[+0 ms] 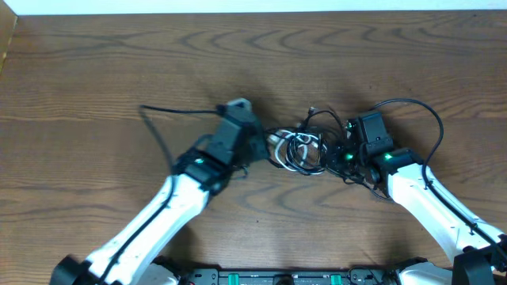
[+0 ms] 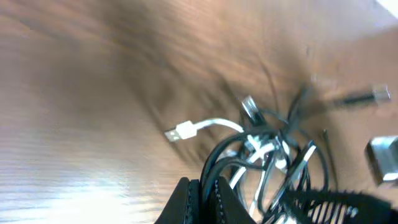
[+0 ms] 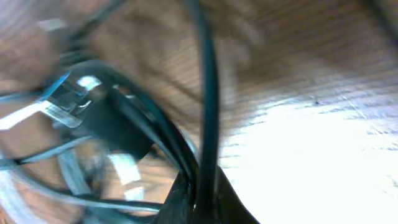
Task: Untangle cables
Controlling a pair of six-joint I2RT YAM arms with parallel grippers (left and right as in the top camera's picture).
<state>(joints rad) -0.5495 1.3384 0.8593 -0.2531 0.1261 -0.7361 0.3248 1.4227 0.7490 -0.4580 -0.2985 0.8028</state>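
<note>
A knot of thin black and white cables lies at the middle of the wooden table, between my two arms. My left gripper meets the knot's left side and is shut on black strands of the cables; the strands run up from between its jaws. A white plug end sticks out to the left of the tangle. My right gripper is at the knot's right side, shut on a black cable that rises between its jaws. The right wrist view is blurred.
A thicker black cord trails left from the left arm, and another loops behind the right arm. The table's left edge and far edge show in the overhead view.
</note>
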